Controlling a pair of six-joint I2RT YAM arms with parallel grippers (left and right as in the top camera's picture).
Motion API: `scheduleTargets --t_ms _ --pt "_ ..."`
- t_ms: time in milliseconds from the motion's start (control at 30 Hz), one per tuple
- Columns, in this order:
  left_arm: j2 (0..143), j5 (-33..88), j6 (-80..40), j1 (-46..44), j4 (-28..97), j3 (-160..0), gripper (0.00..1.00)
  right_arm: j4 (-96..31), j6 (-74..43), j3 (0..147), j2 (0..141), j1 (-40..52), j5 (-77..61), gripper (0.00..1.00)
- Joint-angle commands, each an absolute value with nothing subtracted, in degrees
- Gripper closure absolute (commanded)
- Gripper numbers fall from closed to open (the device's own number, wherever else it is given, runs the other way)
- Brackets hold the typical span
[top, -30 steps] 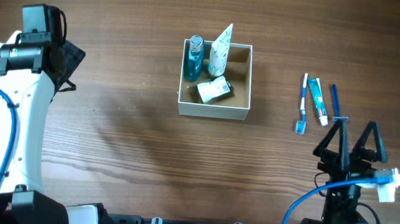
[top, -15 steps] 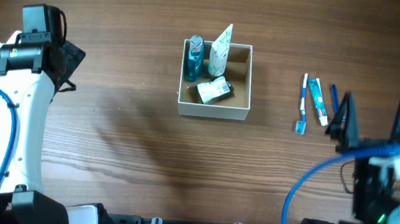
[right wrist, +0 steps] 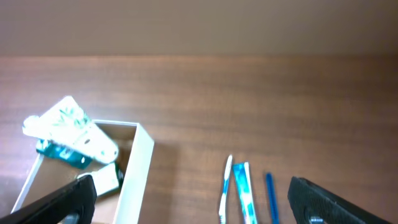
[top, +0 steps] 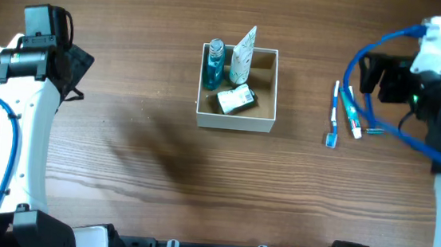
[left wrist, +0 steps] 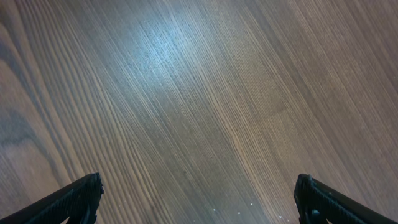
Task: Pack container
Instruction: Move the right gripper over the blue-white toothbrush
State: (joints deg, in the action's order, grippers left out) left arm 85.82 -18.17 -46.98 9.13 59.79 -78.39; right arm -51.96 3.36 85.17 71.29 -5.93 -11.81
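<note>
Ahead of our right gripper, between its two fingers but nearer to the right one, we see what is left to pack: a toothbrush, a toothpaste tube and a thin blue stick. They lie side by side on the table, approx. parallel. We cannot tell if the stick is a pen or sth else. The jaws stand wide apart and hold nothing.

Beyond the left finger of this same gripper sits the container, well apart from the 3 loose items. It has already 3 things inside: a blue bottle and a white tube, both leaning at the far wall, and a small white pack lying flat in front of them. The side of the box nearer to the loose items looks free.

Between the fingers of our left gripper there is only bare wood. It is also spread wide and empty, far from the box.

We judge the job about half done: 3 in, 3 out, no item gripped yet.
</note>
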Motion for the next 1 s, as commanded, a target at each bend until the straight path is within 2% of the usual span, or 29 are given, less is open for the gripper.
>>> scheduleTargets --t_ms 0,100,267,633,800,967 --pt "84.93 -19.11 -46.72 9.39 59.81 -79.07 0.00 -54.08 1.93 87.83 73.56 -5.63 -13.47 0.00" --pt "84.93 -19.14 -46.72 9.39 59.79 -79.07 0.00 -53.98 -2.09 87.83 74.32 -5.63 -13.63 0.00" --pt "84.93 -19.14 -46.72 9.39 59.79 -79.07 0.00 -54.30 -1.52 86.94 76.66 -5.63 -11.99 0.00" --pt "84.93 -19.11 -46.72 9.39 59.79 -79.07 0.00 -57.58 -1.26 84.99 92.75 -5.63 -12.05 0.00" --pt "84.93 -19.14 -46.72 9.39 59.79 -79.07 0.00 -62.13 1.43 84.99 97.60 -5.63 -10.63 0.00" --pt "84.93 -19.14 -46.74 9.39 59.79 -79.07 0.00 -66.52 -2.02 84.99 102.06 -5.63 -7.68 0.00"
